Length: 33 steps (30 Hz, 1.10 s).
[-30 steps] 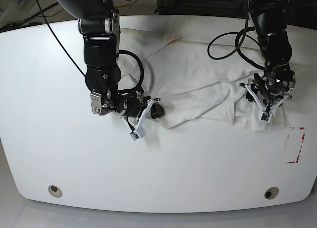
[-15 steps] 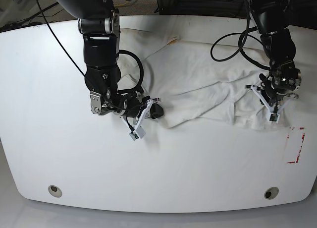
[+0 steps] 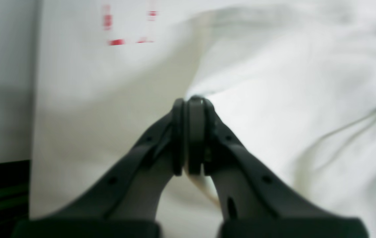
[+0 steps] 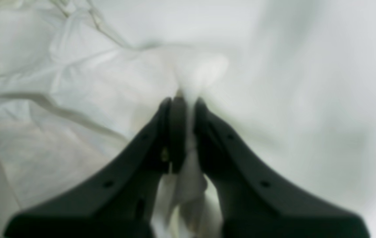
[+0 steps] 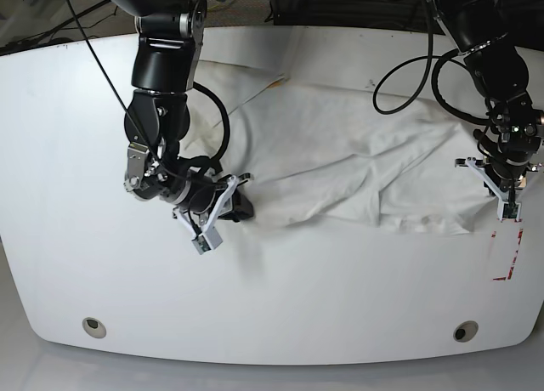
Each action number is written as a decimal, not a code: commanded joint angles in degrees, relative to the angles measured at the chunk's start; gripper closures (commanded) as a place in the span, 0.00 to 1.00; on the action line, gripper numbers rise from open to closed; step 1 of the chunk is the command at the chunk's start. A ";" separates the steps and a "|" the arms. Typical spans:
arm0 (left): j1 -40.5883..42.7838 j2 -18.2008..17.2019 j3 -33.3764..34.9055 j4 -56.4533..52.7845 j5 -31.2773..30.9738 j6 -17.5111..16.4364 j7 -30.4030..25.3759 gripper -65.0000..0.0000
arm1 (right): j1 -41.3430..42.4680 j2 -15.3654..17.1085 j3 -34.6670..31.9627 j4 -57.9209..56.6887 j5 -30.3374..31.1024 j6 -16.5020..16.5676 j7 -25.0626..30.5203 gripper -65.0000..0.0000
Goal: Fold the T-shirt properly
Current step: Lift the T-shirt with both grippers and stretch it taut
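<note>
With both pincers now pinching the T-shirt [image 5: 357,153], the left gripper [image 5: 503,202] has pulled its edge outward toward the red marks [image 5: 507,255], the right gripper [image 5: 240,206] opposite, stretching the cloth flat for folding.

Both arms are glossy black with looping black cables; white brackets flank each wrist; the dark fingers [image 3: 196,132] seem rubber-padded.

Both arms are reaching down from the far side with wrists bent low over the tabletop [image 5: 272,306]. The left hand [image 3: 189,99] is pinching cloth of the T-shirt [image 5: 340,153] between closed jaws; the right hand [image 4: 181,99] is likewise clamping a fold.
</note>
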 commanded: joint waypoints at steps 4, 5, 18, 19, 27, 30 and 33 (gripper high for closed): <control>-4.76 -0.07 0.30 4.36 -0.50 0.02 -1.28 1.00 | 6.96 4.55 0.65 4.39 1.66 0.32 -2.42 0.98; -5.55 -0.07 0.30 4.62 -0.50 0.02 -1.28 1.00 | 8.19 5.26 0.65 4.56 1.66 0.32 -2.68 0.98; -13.29 -0.42 -3.74 8.76 -0.59 0.11 7.25 1.00 | 19.71 17.39 0.82 4.30 6.84 0.32 -6.72 0.98; -12.50 -0.42 -4.27 9.02 -0.59 0.02 7.25 1.00 | 19.36 17.92 0.82 4.48 6.84 0.32 -6.72 0.98; -3.62 -0.07 -8.75 9.46 -1.03 0.02 7.07 1.00 | 11.54 18.45 3.99 4.83 6.93 0.32 -6.81 0.98; 0.07 0.10 -10.78 9.11 -1.12 -0.06 7.07 1.00 | 6.96 17.74 6.45 4.83 7.02 0.32 -6.81 0.98; 3.15 1.86 -14.03 8.05 -1.20 -0.33 6.98 1.00 | 2.13 17.57 8.73 4.74 8.87 0.32 -6.81 0.98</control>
